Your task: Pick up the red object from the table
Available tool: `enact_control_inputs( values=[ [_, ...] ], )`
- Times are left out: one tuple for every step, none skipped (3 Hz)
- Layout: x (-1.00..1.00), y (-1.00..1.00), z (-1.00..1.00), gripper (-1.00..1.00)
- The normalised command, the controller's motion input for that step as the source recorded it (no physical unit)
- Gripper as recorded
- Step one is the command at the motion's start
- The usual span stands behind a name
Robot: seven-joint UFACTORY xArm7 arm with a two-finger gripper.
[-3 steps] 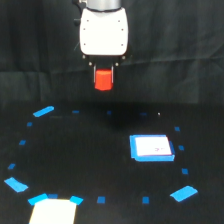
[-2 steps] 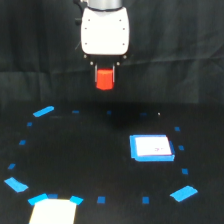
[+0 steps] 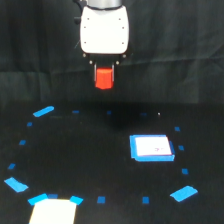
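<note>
One tool (image 3: 104,77) — closed on red object (image 3: 104,79), high above table (image 3: 100,150)

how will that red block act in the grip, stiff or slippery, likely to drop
The red object looks like a rigid block, so probably no flexing. It seems small and light. The tool clamps its sides well above the table; its matte look suggests little slipping.

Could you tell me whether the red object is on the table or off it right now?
Off it. The red object sits between the fingers of the tool, well above the black table.
</note>
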Motion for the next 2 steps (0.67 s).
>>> enact_control_inputs(
  values=[
    [-0.01, -0.15, -0.49, -0.97],
    [0.23, -0.28, 0.55, -1.00]
  ],
)
